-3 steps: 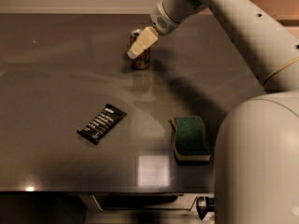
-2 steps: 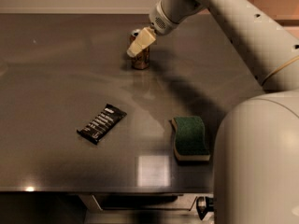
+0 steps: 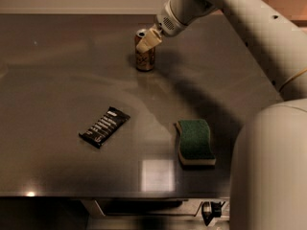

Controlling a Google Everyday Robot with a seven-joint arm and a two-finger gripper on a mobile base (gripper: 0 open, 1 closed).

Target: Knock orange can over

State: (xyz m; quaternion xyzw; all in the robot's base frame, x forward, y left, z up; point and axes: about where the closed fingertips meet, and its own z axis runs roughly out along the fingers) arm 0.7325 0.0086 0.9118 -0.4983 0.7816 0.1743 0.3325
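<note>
On the far side of the table point(image 3: 57, 80), the gripper point(image 3: 145, 42) is seen at the top of the upright orange can point(image 3: 145, 60). Its grasp state cannot be told.

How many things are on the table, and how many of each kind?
Cans: 1, the orange can, standing upright.
Wrappers: 1, the black wrapper.
Sponges: 1, the green sponge.
Total: 3.
The gripper is at the can's top.
</note>
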